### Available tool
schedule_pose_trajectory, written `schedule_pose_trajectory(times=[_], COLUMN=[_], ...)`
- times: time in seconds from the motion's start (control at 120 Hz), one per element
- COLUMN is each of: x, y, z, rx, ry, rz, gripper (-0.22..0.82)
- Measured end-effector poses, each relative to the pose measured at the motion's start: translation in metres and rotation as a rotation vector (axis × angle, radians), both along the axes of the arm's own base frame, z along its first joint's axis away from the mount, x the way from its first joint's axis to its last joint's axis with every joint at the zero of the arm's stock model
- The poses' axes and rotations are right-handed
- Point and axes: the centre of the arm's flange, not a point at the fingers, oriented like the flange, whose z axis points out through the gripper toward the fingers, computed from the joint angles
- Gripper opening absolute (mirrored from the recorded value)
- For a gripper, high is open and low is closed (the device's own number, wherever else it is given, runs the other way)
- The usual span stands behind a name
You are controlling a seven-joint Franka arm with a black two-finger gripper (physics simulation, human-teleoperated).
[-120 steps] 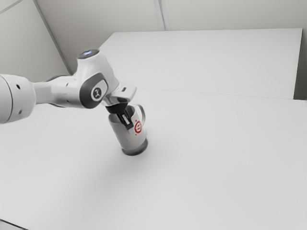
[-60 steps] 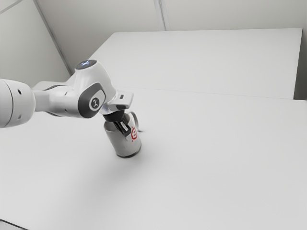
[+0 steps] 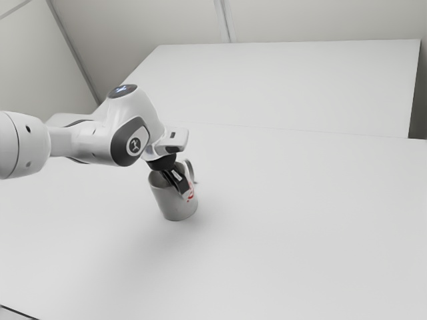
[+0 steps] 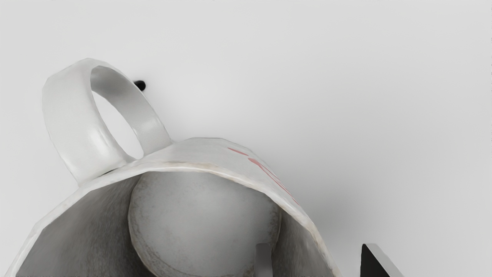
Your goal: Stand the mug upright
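While reaching in from the exterior view's left, am bending the white arm (image 3: 110,137) down over the white table (image 3: 300,220) and am pointing the black gripper (image 3: 176,185) at the mouth of the grey-white mug (image 3: 175,205). Am seeing the mug standing upright on the table, directly below the hand, and resting on its base. Am holding the gripper open around one part of the mug's wall, so am not gripping the mug. A little more to the exterior view's right, am finding the red print (image 3: 191,193) close to the outer finger, and also the handle (image 3: 190,171), pointing away from the arm's base and toward the far side of the table. Beyond the table, am seeing the pale wall (image 3: 320,20). In the wrist view, beginning from the handle side, am noticing a small black spot (image 4: 141,85) peeking out just beside the handle. Next, am looking through the round opening to the mug's inner bottom (image 4: 203,219). After this, am having one finger (image 4: 263,263) inside the mug and the other finger (image 4: 371,265) outside it, and am seeing the rim (image 4: 321,242) passing between these two, apart from both fingertips.
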Motion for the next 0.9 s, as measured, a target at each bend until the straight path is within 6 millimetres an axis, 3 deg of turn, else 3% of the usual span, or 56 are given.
schedule_pose_trajectory(times=[0.167, 0.467, 0.533, 0.675, 0.783, 0.9], x=[-0.003, 0.002, 0.012, 0.052, 0.080, 0.095], y=[-0.001, -0.005, -0.007, -0.012, -0.011, -0.006], z=[0.010, 0.063, 0.078, 0.117, 0.129, 0.133], rx=[-0.010, -0.043, -0.055, -0.056, -0.036, -0.020], ry=[-0.015, -0.098, -0.109, -0.093, -0.036, 0.023], rz=[0.012, 0.028, 0.036, 0.051, 0.071, 0.095], gripper=[0.33, 0.53, 0.55, 0.58, 0.59, 0.60])
